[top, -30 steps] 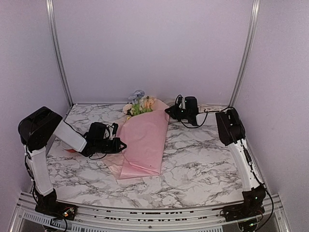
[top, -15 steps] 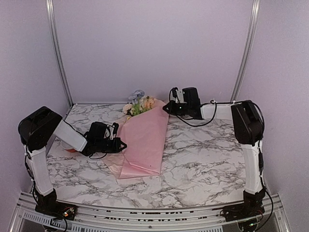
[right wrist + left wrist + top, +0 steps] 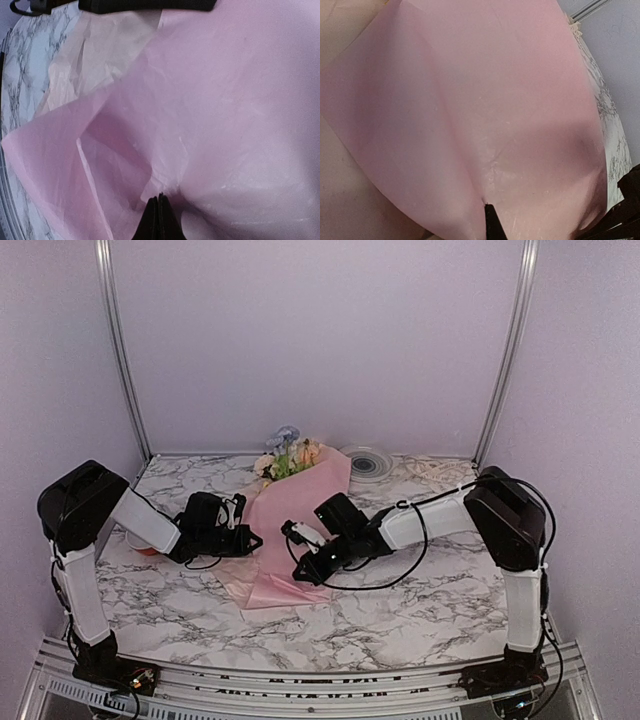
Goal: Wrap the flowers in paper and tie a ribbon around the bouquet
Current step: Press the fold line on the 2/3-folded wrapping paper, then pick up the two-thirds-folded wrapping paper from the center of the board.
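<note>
Partway through, by the look of the wrap. Already folded over the bunch of artificial flowers (image 3: pixel 287 458) with thin green stems and small peach, yellow, white and pale blue blooms: a large thin soft-pink paper sheet (image 3: pixel 300 515), shaped into a loose, flattish cone. Lying diagonally mid-table, wide end toward the back wall with blooms poking out there, narrow end toward the near edge. Not a closed cone yet: loose flaps and an open overlap at the lower end in the right wrist view. Left to do, judging from this: tightening the wrap, then tying on the long narrow cream-white ribbon (image 3: pixel 432 472), apparently heaped in a loose tangle at the back right, well apart from the sheet.

Matt, slightly translucent, creasing softly rather than sharply; paler and peachier along the left margin.

Pinched at its left edge by the left gripper (image 3: pixel 255 538), fingers together, with puckers of the sheet running into the one dark fingertip (image 3: pixel 492 225) visible in the left wrist view. Met from the right, near the narrow end, by the right gripper (image 3: pixel 299 577), fingertips (image 3: pixel 154 222) pressed together against a fold; cannot tell whether any of the sheet sits between them.

Further out: a round grey-white ringed plate (image 3: pixel 367 462) at the back, just right of the blooms; under everything, a white marble-patterned tabletop (image 3: pixel 420 590) with grey veins, smooth and hard-looking.
</note>
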